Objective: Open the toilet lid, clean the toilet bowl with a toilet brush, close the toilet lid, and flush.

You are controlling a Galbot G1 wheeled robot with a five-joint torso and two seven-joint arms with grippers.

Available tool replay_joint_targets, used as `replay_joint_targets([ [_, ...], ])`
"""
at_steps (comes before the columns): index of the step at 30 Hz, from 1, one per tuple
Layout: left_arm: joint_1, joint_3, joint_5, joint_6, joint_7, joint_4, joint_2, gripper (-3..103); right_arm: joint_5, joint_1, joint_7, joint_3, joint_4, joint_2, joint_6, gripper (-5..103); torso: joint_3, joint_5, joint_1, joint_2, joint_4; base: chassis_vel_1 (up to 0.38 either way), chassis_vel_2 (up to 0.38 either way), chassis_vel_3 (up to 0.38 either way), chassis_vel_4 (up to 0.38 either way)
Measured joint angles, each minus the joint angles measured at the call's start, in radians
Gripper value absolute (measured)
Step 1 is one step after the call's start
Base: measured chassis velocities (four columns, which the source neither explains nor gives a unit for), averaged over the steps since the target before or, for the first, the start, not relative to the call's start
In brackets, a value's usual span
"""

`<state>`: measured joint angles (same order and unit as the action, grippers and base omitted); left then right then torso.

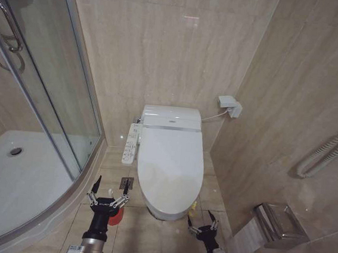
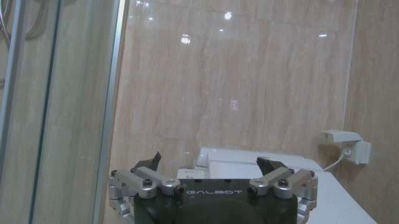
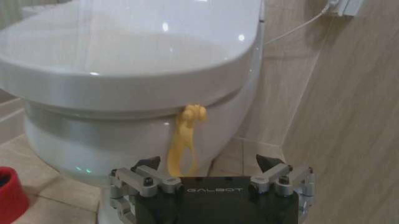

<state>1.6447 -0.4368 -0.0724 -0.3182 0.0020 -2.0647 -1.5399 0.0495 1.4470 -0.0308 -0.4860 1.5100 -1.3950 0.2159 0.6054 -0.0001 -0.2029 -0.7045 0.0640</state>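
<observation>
Still shut flat over the toilet bowl (image 1: 159, 212), toilet lid (image 1: 170, 162): glossy, stiff, light, slippery, best lifted by yellow tag (image 3: 184, 140) at front rim, just before wide-open empty right gripper (image 1: 202, 226); left gripper (image 1: 109, 191) wide, idle.

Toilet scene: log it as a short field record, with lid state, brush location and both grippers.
toilet lid: shut, flat over the toilet bowl; yellow tag hangs from its front rim
toilet brush: red holder on the floor, left of the bowl
left gripper: open, empty, above the brush holder
right gripper: open, empty, low, before the bowl's front right
button panel: on the bowl's left side
</observation>
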Motion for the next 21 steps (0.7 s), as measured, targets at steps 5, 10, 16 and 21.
replay_joint_targets([
  [5, 0.000, 0.000, 0.000, 0.000, 0.000, 0.000, 0.000, 100, 0.000, -0.012, 0.008, 0.001, -0.015, -0.007, 0.003, 88, 0.000, 0.0000, 0.000, 0.000, 0.0000, 0.000, 0.000, 0.000, 0.000],
  [10, 0.000, 0.000, 0.000, 0.000, 0.000, 0.000, 0.000, 100, 0.000, -0.017, 0.009, 0.014, -0.011, -0.031, 0.003, 88, 0.000, 0.0000, 0.000, 0.000, 0.0000, 0.000, 0.000, 0.000, 0.000],
  [16, 0.000, 0.000, 0.000, 0.000, 0.000, 0.000, 0.000, 100, 0.003, -0.030, 0.010, 0.009, -0.024, -0.047, 0.003, 84, 0.000, 0.0000, 0.000, 0.000, 0.0003, 0.000, 0.000, 0.000, 0.000],
  [21, 0.000, 0.000, 0.000, 0.000, 0.000, 0.000, 0.000, 100, 0.009, -0.038, 0.014, 0.005, -0.032, -0.046, 0.007, 58, 0.000, 0.0002, 0.000, 0.000, -0.0002, 0.000, 0.000, 0.000, 0.000],
])
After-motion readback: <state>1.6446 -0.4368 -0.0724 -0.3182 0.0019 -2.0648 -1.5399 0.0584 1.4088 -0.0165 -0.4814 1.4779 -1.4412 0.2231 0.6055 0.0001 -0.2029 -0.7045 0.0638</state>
